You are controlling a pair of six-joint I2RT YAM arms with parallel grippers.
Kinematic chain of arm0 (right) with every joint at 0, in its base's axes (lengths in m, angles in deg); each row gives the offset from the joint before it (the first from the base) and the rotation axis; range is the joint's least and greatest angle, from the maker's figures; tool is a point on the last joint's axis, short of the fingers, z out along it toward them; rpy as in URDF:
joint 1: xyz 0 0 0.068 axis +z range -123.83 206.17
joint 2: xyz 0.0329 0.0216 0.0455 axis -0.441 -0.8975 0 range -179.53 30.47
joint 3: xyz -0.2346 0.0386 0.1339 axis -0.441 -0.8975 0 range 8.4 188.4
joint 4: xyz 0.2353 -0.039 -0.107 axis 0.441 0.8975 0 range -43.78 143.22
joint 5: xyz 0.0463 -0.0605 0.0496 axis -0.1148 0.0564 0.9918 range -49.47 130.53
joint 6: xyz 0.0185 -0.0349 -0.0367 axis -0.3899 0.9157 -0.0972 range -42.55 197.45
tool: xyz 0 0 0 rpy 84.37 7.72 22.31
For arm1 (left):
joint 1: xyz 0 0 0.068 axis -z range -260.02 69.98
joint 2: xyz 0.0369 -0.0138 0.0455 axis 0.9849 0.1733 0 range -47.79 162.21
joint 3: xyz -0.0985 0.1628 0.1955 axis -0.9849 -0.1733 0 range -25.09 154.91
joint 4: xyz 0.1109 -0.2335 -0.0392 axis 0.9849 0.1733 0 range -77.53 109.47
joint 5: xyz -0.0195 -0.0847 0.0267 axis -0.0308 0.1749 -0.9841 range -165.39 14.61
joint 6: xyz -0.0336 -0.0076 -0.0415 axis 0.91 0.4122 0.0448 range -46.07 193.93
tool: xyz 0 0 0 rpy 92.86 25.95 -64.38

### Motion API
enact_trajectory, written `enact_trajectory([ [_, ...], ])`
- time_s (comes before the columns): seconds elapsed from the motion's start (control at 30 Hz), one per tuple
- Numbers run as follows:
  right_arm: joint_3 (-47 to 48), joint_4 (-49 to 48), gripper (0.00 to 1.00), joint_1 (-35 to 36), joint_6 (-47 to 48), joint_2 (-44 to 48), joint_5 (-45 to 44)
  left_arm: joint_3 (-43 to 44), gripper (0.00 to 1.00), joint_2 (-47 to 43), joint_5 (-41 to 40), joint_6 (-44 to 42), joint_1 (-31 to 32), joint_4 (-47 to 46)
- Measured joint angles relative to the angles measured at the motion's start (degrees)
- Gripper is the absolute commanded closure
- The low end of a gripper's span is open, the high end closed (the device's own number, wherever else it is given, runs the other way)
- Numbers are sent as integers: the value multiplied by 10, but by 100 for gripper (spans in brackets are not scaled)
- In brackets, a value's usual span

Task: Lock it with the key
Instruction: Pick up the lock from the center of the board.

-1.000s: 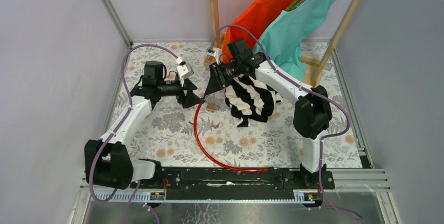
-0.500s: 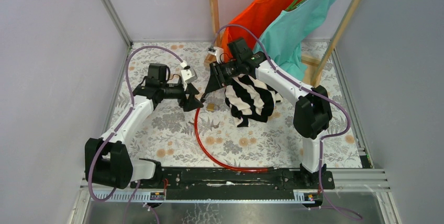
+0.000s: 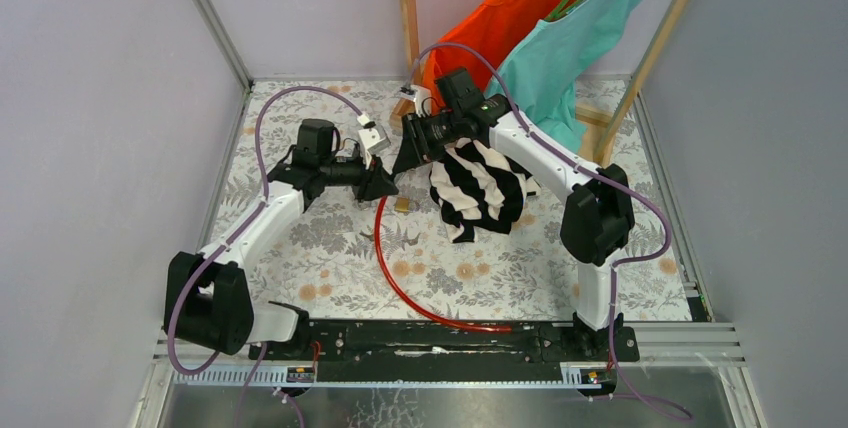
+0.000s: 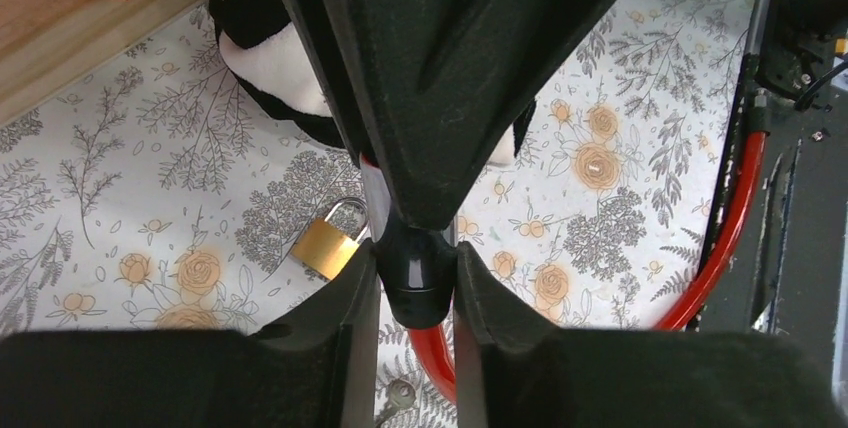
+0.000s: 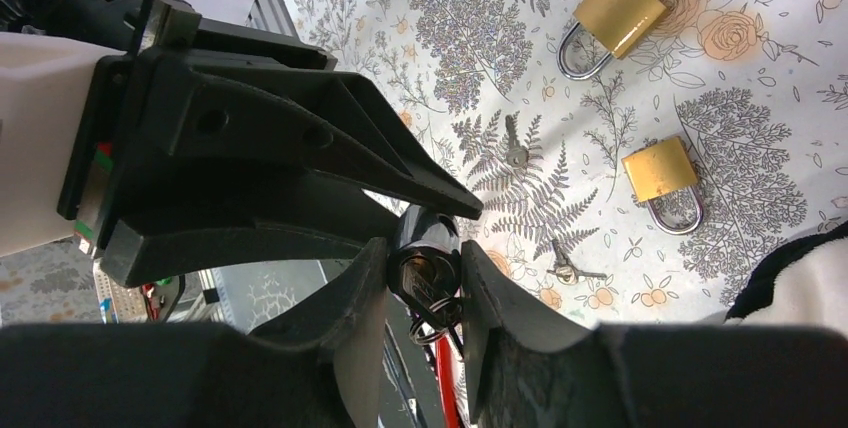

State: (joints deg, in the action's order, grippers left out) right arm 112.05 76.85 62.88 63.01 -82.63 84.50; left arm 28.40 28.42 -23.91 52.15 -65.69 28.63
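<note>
One glossy black lock cylinder [image 5: 418, 235], left gripper [image 4: 415, 266] clamping it, right gripper [image 5: 424, 263] likewise

Two arms, same build.
- Left arm [image 3: 262, 228], right arm [image 3: 535, 153]: smooth white shells on long links, chunky black housings [image 3: 597, 220] at joints.
- Purple cable [image 3: 262, 128] runs loose along each arm, base to wrist.
- Small grey camera block [image 3: 375, 138] at wrist.
- Left claw [image 4: 415, 258], right claw [image 5: 425, 253]: matte black, broad wedge fingers tapering to narrow tips.
- Round screw holes [image 5: 212, 120] in left claw's side plate.
- Bases bolted to black rail [image 3: 430, 338].
</note>
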Motion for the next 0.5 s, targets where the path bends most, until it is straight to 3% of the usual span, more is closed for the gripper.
enact_trajectory([
  [0.13,0,3,46,0,17,0,6,0,100,0,7,0,0,1],
  [0.33,-7,12,30,0,141,26,7,17,100,3,70,-33,-9,41],
  [0.5,-26,32,22,-1,259,82,16,59,100,24,159,-52,-52,88],
])
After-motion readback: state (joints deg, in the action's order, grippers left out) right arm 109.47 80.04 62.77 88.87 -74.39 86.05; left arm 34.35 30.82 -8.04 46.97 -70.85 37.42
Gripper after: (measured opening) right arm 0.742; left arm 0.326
